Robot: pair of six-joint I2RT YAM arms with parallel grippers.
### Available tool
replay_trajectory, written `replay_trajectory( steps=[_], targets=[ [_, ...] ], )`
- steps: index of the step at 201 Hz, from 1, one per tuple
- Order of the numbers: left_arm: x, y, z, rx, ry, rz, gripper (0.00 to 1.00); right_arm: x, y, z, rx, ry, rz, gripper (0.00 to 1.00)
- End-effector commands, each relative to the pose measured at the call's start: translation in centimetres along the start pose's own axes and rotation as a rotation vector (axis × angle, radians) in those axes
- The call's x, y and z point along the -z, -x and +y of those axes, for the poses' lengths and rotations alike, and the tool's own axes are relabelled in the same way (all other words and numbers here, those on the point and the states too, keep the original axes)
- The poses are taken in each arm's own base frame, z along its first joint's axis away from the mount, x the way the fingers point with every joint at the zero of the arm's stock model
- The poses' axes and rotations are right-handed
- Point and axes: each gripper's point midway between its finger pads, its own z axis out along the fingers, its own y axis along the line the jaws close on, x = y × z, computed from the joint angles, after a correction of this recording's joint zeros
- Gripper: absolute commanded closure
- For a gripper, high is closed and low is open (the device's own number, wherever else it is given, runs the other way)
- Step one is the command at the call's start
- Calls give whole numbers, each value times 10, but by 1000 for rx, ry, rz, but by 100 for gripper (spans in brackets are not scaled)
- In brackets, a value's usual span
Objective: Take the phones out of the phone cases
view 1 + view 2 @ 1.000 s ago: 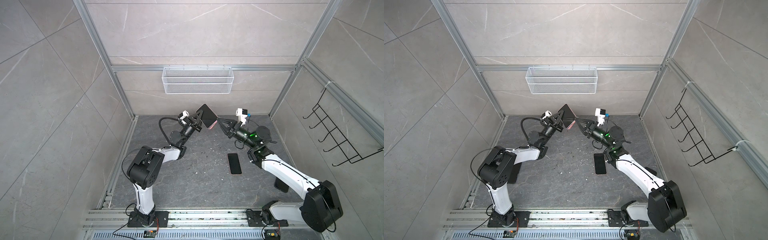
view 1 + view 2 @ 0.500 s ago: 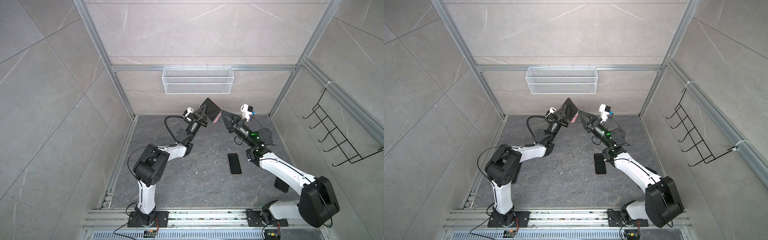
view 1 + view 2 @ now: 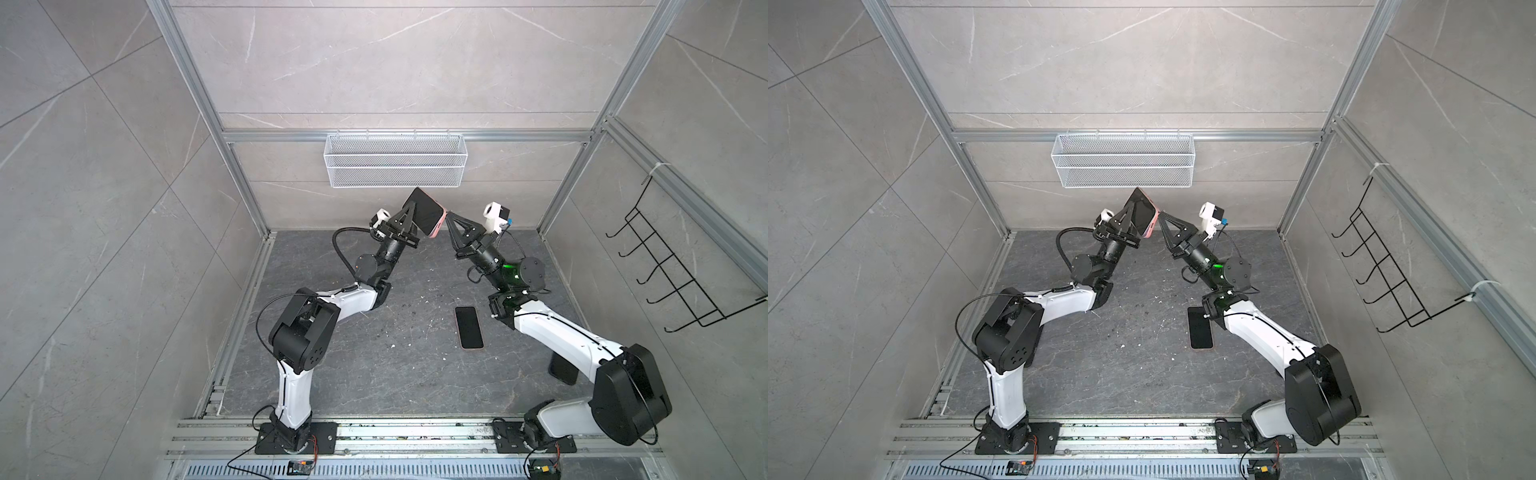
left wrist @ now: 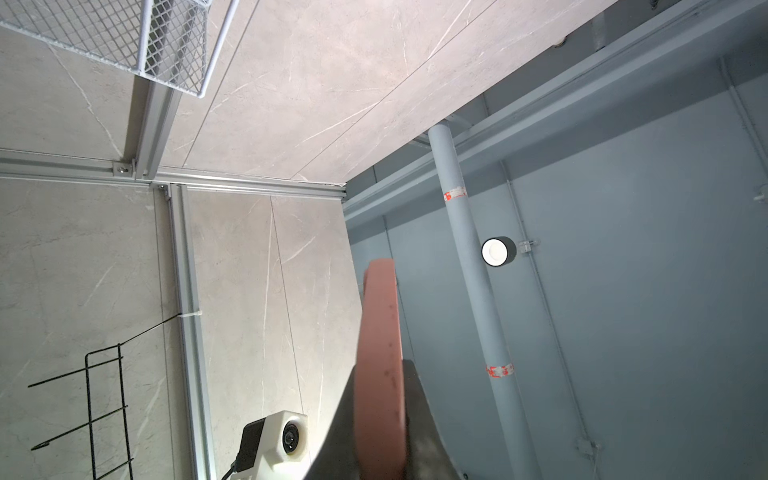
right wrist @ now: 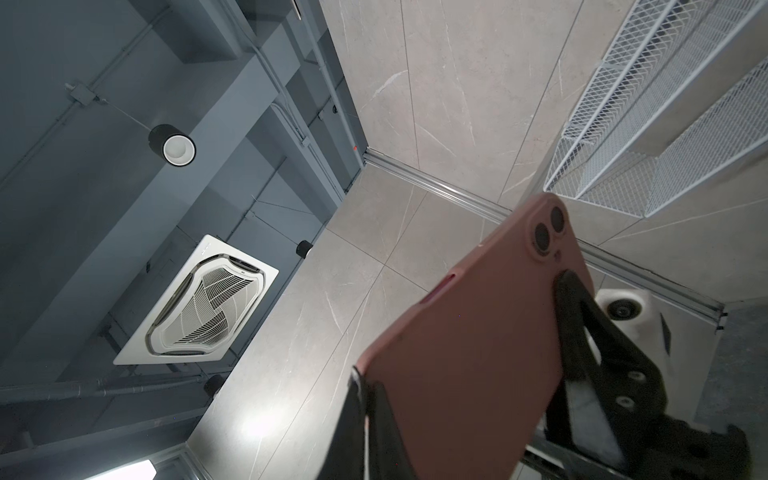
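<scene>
The phone (image 3: pixel 426 216) (image 3: pixel 1139 214), screen dark, sits in a pink phone case (image 3: pixel 437 230) (image 3: pixel 1152 226) and is held high in the air just below the wire basket. My left gripper (image 3: pixel 409 210) (image 3: pixel 1128 211) is shut across phone and case. The left wrist view shows the case (image 4: pixel 380 332) edge-on between both fingers (image 4: pixel 419 407). My right gripper (image 3: pixel 449 217) (image 3: pixel 1162 216) is shut, pinching the case's lower corner. In the right wrist view the case's pink back (image 5: pixel 469 332) with its camera cut-out takes up the lower middle, and its corner sits at my fingertips (image 5: pixel 353 399).
A white wire basket (image 3: pixel 395 160) (image 3: pixel 1123 160) hangs on the back wall right above the held phone. A second dark phone (image 3: pixel 468 327) (image 3: pixel 1200 328) lies flat on the grey floor by the right arm. Another dark slab (image 3: pixel 563 370) lies behind that arm. A black hook rack (image 3: pixel 681 270) is on the right wall.
Both arms have lifted the cased phone higher and toward the back wall, up under the basket. The right gripper's jaws have closed the last bit onto the case corner.
</scene>
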Motion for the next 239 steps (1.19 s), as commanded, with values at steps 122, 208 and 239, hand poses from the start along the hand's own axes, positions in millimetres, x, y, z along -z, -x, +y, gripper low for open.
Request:
replay_trajectory(
  steps=[122,208,239],
  targets=[
    [17,-59,58,-131,242,227,100,12,-37,8,16,-26,120,87],
    [8,-70,57,-127,218,263,100,5,-37,3,-28,-24,131,100],
    [-4,-79,34,-159,163,283,100,10,-36,-28,-81,-99,109,100]
  ],
)
